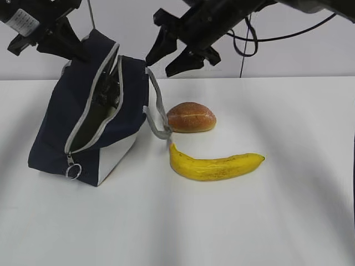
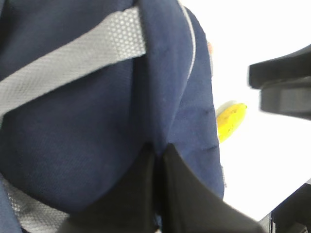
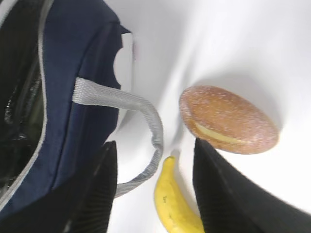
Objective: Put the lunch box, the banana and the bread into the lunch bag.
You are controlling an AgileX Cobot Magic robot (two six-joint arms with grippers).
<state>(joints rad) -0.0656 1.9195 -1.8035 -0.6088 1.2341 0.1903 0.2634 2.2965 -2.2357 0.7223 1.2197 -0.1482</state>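
The navy lunch bag (image 1: 61, 127) stands tilted at the left of the white table, its grey zipper open and its inside dark. My left gripper (image 1: 77, 52) is shut on the bag's top fabric (image 2: 73, 121) and holds it up. My right gripper (image 1: 159, 66) is open and empty, hovering above the bag's grey strap handle (image 3: 146, 109). The bread (image 1: 191, 117) lies just right of the bag and also shows in the right wrist view (image 3: 228, 121). The banana (image 1: 216, 165) lies in front of the bread and also shows in the right wrist view (image 3: 175, 204). The lunch box is out of view.
The white table (image 1: 277, 221) stretches to the right and front of the banana. A metal ring zipper pull (image 1: 73, 170) hangs at the bag's front lower corner. A black cable (image 1: 244, 44) hangs behind the right arm.
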